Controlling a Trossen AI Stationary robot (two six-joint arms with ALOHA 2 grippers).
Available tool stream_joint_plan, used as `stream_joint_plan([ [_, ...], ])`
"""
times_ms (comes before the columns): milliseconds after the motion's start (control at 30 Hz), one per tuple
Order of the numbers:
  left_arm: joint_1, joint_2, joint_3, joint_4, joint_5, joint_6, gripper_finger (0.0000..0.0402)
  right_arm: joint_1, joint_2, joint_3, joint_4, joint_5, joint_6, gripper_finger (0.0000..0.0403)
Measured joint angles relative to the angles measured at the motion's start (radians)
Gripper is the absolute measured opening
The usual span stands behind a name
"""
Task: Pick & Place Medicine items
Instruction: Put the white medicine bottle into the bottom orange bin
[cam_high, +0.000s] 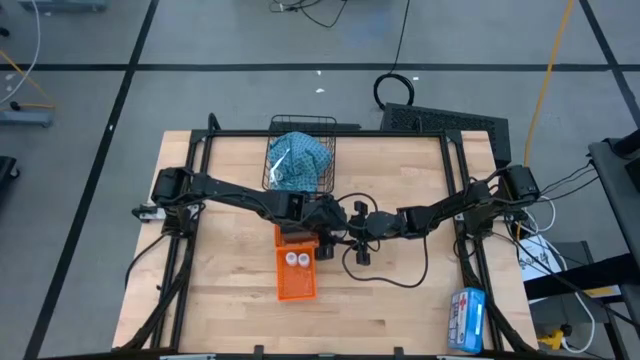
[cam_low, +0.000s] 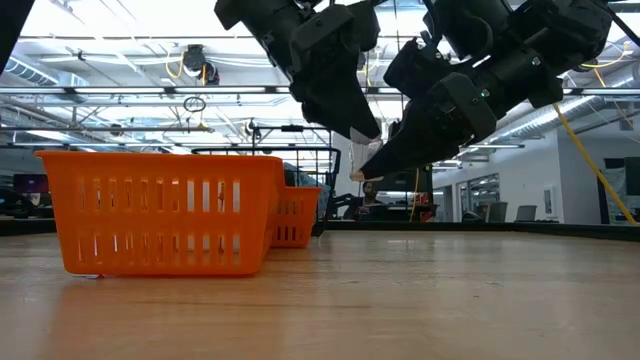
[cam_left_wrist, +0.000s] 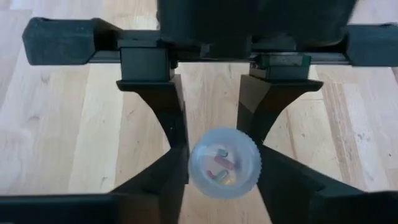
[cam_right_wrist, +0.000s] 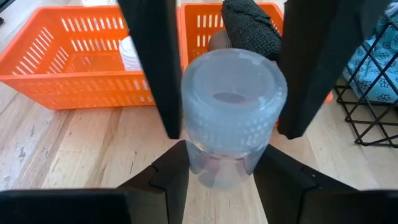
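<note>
A small translucent white vial (cam_right_wrist: 233, 106) with a ribbed cap and capsules inside is in the air over the table's middle, right of two orange baskets (cam_high: 296, 285). My left gripper (cam_low: 358, 135) comes at it from above, and my right gripper (cam_low: 368, 168) from the right. Both are shut on it. Two more white vials (cam_high: 296, 259) stand in the nearer orange basket. A black textured oblong (cam_right_wrist: 249, 28) lies in the farther one. The blue patterned pouch (cam_high: 298, 160) sits in a black wire basket. I cannot make out the pink oblong or the brown bar. My left gripper pinches the vial's ribbed cap (cam_right_wrist: 233, 127) between its two fingers (cam_right_wrist: 155, 68), which point down from above. The vial hangs upright below them, clear of the table. My right gripper pinches the vial's lower body (cam_right_wrist: 217, 171) between its two fingers (cam_right_wrist: 171, 177). It comes slanting down from the table's right side.
The two orange baskets (cam_low: 160, 210) stand end to end just left of the grippers. The wire basket (cam_high: 325, 125) is at the far edge. A blue-and-white printed packet (cam_high: 467, 318) lies at the near right corner. Bare wood (cam_high: 400, 300) lies below and to the right of the grippers.
</note>
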Motion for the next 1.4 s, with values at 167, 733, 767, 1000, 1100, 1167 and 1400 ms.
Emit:
stream_joint_plan([
  [167, 0.000, 0.000, 0.000, 0.005, -0.002, 0.017, 0.0135, 0.000, 0.000, 0.000, -0.001, -0.005, 0.002, 0.0141],
  [733, -0.101, -0.180, -0.001, -0.225, 0.034, -0.009, 0.0135, -0.009, -0.146, -0.001, -0.226, 0.001, 0.038, 0.0236],
  [767, -0.122, -0.192, -0.001, -0.240, 0.034, -0.011, 0.0135, -0.009, -0.157, -0.001, -0.231, 0.001, 0.038, 0.0236],
  [1000, -0.276, -0.197, -0.013, -0.281, -0.007, -0.117, 0.0135, -0.009, -0.175, -0.001, -0.233, 0.000, 0.031, 0.0228],
  [1100, -0.333, -0.198, -0.077, -0.245, -0.064, -0.206, 0.0135, -0.009, -0.175, -0.001, -0.231, 0.000, 0.030, 0.0224],
  [1167, -0.363, -0.195, -0.128, -0.178, -0.087, -0.255, 0.0135, -0.009, -0.175, -0.001, -0.228, 0.000, 0.030, 0.0222],
  [1400, -0.414, -0.195, -0.318, 0.049, -0.188, -0.337, 0.0135, 0.008, -0.175, -0.001, -0.182, 0.000, 0.041, 0.0220],
])
